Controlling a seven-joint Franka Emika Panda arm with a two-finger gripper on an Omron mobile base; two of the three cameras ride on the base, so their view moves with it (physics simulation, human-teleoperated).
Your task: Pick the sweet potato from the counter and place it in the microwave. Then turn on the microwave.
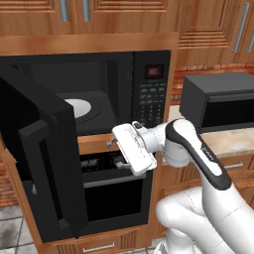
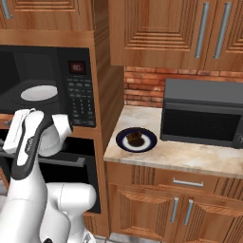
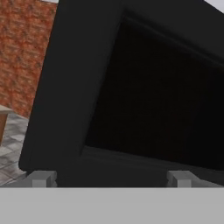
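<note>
The sweet potato [image 2: 135,139], a small dark brown lump, lies on a round blue-rimmed plate [image 2: 121,143] on the beige counter [image 2: 190,156], just right of the microwave column. The microwave [image 1: 151,99] stands with its black door [image 1: 44,163] swung out to the left, and the white plate [image 1: 77,107] inside is bare. My gripper [image 1: 115,153] hangs open in front of the microwave, below its opening and far left of the sweet potato. In the hand view the gripper [image 3: 112,178] faces the dark door [image 3: 144,105] at close range, its fingers wide apart and nothing between them.
A smaller dark grey box appliance [image 2: 204,114] sits on the counter right of the plate. A black oven [image 1: 114,193] with a bar handle is below the microwave. Wooden cabinets [image 2: 166,33] hang above. The open door juts out toward my arm.
</note>
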